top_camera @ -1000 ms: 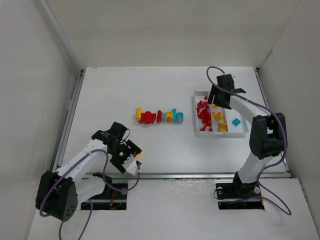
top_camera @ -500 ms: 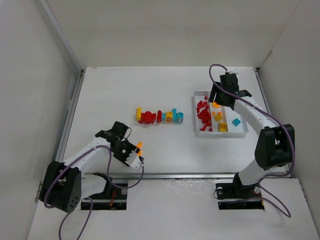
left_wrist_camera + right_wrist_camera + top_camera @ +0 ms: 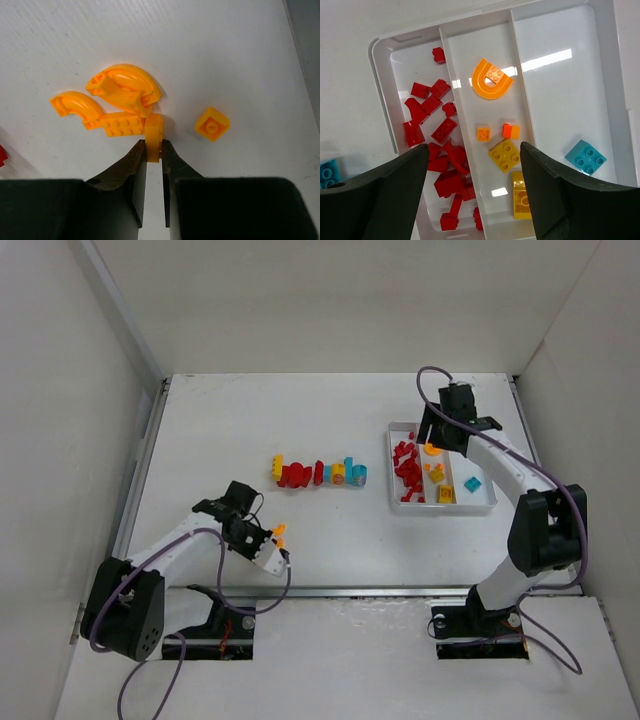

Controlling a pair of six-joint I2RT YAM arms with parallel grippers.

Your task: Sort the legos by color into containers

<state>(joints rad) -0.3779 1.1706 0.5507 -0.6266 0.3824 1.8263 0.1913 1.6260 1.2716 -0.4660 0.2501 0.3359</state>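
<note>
Near the front left of the desk, the left gripper now has its jaws pressed together on a thin orange piece, which it pinches edge-on. A second ago these jaws stood spread, a little higher above the desk. Just beside the pinched piece lie other orange legos: two curved pieces, a flat studded plate and, a little apart on the right, a small square brick. Whether the pinched piece is off the desk I cannot tell. At the far right the right gripper hangs over the far end of the white tray with its fingers spread and nothing between them, as before, though the arm's elbow has shifted a little toward the near edge. The tray's left compartment holds red bricks, the middle one holds orange and yellow bricks, among them an orange arch, and the right one holds a single cyan brick. A short row of legos in red, orange and cyan lies in the middle of the desk and has not moved. From above, the left gripper covers the orange pile, leaving only a sliver of orange showing. The left wrist view cuts off a red scrap at its left edge. In the right wrist view a cyan brick is cut by the left edge, and the dark fingers hide the tray's near corners.
</note>
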